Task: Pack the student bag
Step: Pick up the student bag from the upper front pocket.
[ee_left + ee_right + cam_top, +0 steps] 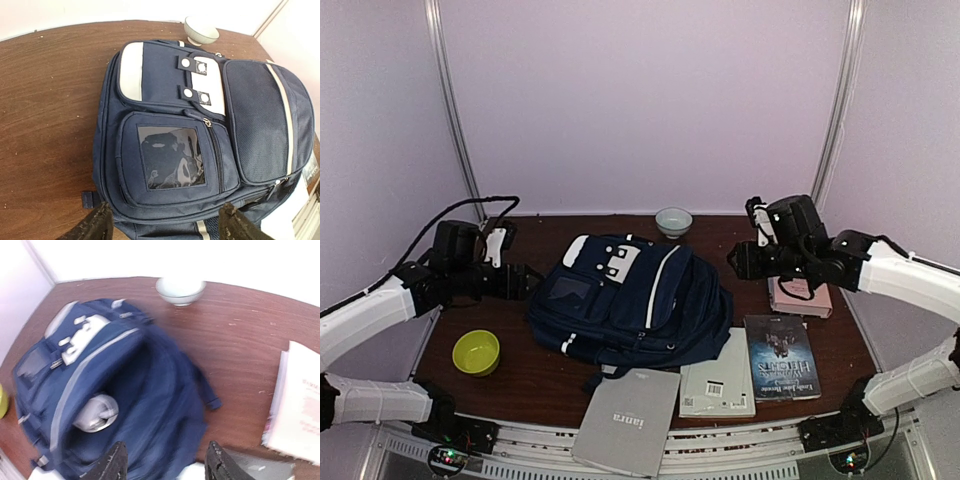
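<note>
The student bag (630, 300), navy with white stripes and pale patches, lies flat on the middle of the brown table (545, 380). My left gripper (525, 280) hovers at its left side, jaws open and empty. In the left wrist view the student bag (200, 130) shows its clear-window pocket (170, 157) just beyond the gripper (165, 227). My right gripper (740, 262) hangs at the bag's right side, open and empty. In the blurred right wrist view, the bag's (150, 390) main compartment gapes, with a round white object (95, 413) inside, ahead of the gripper (167, 465).
A green bowl (477, 352) sits front left and a white bowl (673, 221) behind the bag. Books lie around the bag's right and front: a pink one (800, 297), a dark one (780, 357), a white one (718, 385) and a grey one (628, 420) overhanging the near edge.
</note>
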You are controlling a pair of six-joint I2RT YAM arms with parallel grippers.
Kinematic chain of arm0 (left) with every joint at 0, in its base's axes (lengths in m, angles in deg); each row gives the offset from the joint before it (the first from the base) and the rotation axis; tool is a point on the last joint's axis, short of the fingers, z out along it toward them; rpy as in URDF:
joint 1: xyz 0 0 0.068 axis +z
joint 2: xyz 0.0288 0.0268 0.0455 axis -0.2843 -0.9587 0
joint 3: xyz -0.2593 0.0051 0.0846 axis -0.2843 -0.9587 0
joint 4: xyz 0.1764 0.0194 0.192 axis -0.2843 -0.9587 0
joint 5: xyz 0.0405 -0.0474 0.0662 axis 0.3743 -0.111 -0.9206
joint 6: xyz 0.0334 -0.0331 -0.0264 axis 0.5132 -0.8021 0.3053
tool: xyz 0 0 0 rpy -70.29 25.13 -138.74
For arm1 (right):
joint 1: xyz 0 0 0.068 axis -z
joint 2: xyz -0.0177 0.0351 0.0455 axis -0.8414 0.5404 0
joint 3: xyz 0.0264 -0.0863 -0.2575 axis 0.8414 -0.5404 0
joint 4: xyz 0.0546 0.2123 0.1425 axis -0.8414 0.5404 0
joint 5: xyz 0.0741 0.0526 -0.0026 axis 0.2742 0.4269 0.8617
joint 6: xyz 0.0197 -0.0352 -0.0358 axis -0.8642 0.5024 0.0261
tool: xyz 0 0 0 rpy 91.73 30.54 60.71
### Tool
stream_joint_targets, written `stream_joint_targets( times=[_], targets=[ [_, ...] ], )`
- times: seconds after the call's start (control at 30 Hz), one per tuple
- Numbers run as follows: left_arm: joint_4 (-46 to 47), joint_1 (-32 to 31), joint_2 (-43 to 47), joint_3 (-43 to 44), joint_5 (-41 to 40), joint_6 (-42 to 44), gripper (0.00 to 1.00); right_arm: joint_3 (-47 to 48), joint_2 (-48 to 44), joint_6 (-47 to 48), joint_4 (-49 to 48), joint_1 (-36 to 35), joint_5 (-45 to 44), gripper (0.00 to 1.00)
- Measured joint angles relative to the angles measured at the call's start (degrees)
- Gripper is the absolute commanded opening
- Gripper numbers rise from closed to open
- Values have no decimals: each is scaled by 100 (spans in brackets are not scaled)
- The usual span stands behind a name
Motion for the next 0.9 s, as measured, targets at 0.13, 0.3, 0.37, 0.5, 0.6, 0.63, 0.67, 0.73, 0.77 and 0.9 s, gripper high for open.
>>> stream_joint_targets(
  times=[0.13, 0.3, 0.37, 0.5, 0.6, 0.63, 0.67, 0.73, 0.77, 0.9],
  targets=[
    [20, -26, -26, 0, -111, -42, 75, -107, -166, -507, -33, -1836, -852, 48],
    [133, -52, -37, 0, -138, -85, 76, -81, 623, -1263, -282, -3136, -1458, 55],
    [195, -76, -46, -17, -140, -98, 75, 42, 1126, -1539, -356, -3399, -1700, 56],
    [323, -153, -50, -144, -170, -133, 75, 483, 1895, -1805, -407, -3611, -1895, 57],
    [365, -236, -59, -225, -232, -160, 76, 890, 2312, -1891, -498, -3646, -1919, 56],
    [385, -256, -63, -236, -247, -166, 76, 992, 2420, -1917, -527, -3648, -1919, 56],
    [413, -267, -70, -243, -262, -173, 76, 1056, 2500, -1932, -538, -3648, -1919, 56],
    [459, -278, -94, -249, -275, -177, 76, 1132, 2662, -1954, -551, -3648, -1917, 55],
    [472, -278, -116, -251, -284, -177, 76, 1176, 2756, -1958, -520, -3648, -1928, 54],
    [549, -278, -262, -262, -282, -179, 76, 1471, 3226, -1947, -343, -3648, -2039, 52]
  ],
)
